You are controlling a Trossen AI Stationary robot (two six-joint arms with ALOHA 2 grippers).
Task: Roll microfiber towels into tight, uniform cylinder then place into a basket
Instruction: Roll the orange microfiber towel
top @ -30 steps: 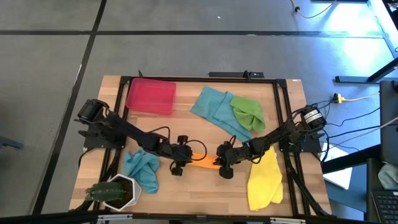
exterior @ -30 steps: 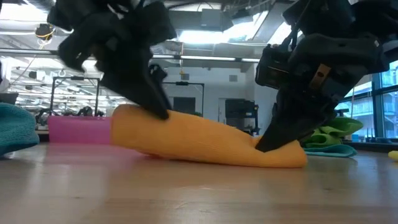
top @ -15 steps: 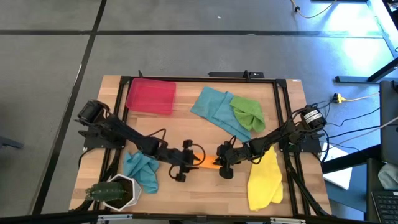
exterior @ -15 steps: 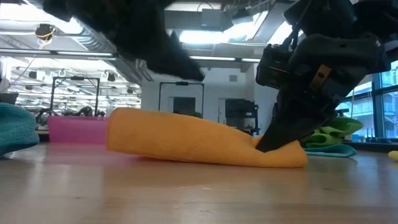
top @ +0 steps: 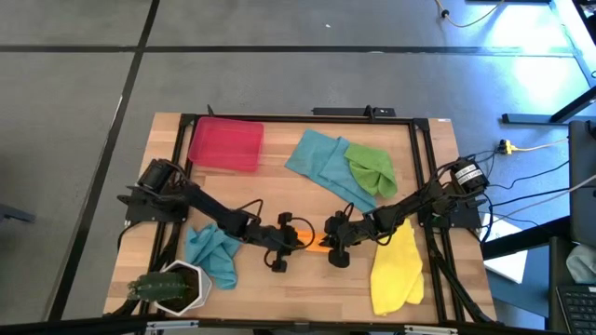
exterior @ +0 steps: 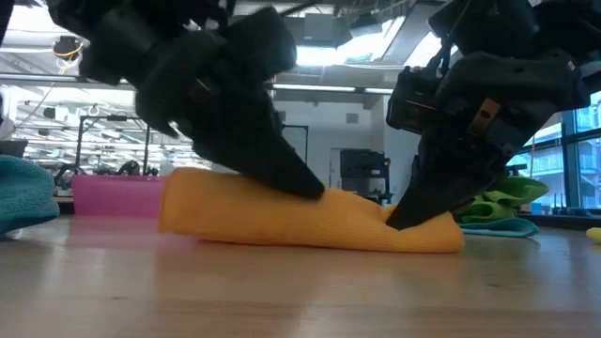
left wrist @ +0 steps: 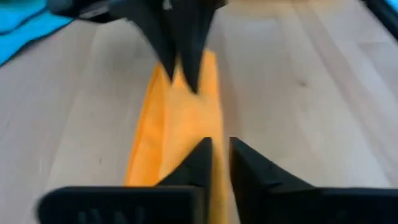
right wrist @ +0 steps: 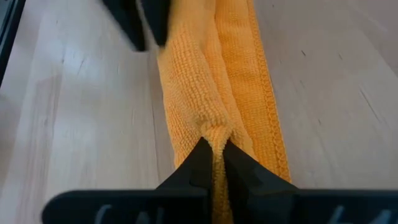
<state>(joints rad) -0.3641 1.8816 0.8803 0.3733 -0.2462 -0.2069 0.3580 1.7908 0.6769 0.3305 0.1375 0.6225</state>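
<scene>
The orange towel [exterior: 282,218] lies on the table as a long, loose roll between my two grippers, also seen in the high view [top: 314,244]. My left gripper [exterior: 315,188] is down on the roll's top near its middle, its fingers nearly together with orange cloth between them [left wrist: 216,155]. My right gripper [exterior: 399,221] is shut on the roll's right end [right wrist: 214,149]. The red basket [top: 225,142] stands at the far left. My left gripper pinches a thin ridge of cloth on top of the roll [left wrist: 217,171], near its middle. The fingers slant down from the table's left and lie along the roll. The roll rests on the table. My right gripper pinches a raised fold on top of the orange towel [right wrist: 212,132] at its right end. Its fingers slant down from the table's right, along the roll. That end lies on the table, and the cloth bunches up at the fingertips.
A teal towel [top: 321,163] and a green one [top: 371,167] lie at the far right, a yellow one [top: 396,270] at the near right, another teal one [top: 212,253] at the near left. A white pot with a plant [top: 172,287] stands at the near left corner.
My left gripper has lifted off the roll's left end, moved toward the table's right along the roll, and come down on its top near the middle. The orange towel's left end has sunk onto the table. My right gripper has kept still.
</scene>
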